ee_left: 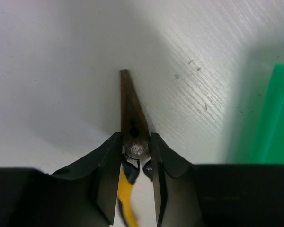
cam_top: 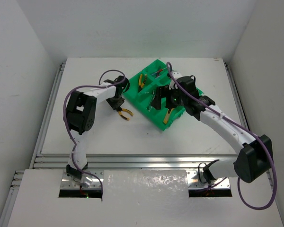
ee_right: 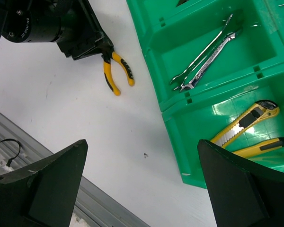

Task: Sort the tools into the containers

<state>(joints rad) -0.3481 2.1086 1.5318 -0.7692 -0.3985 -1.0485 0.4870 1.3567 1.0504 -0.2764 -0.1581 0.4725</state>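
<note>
Yellow-handled pliers (cam_top: pixel 125 113) lie on the white table just left of the green tray (cam_top: pixel 132 97). My left gripper (ee_left: pixel 136 151) is shut on the pliers (ee_left: pixel 130 109) at the pivot, with the dark nose sticking out ahead and one yellow handle visible between the fingers (ee_left: pixel 109 161). My right gripper (ee_right: pixel 142 144) hangs open and empty over the green tray. Two metal wrenches (ee_right: pixel 206 54) lie in one compartment, and two yellow utility knives (ee_right: pixel 246 120) in the one beside it. Another pair of yellow pliers (cam_top: pixel 142 81) lies in a far compartment.
A metal rail (ee_right: pixel 47 142) runs along the table's near edge. The tray's green wall (ee_left: pixel 277 118) stands to the right of the left gripper. White walls enclose the table on three sides.
</note>
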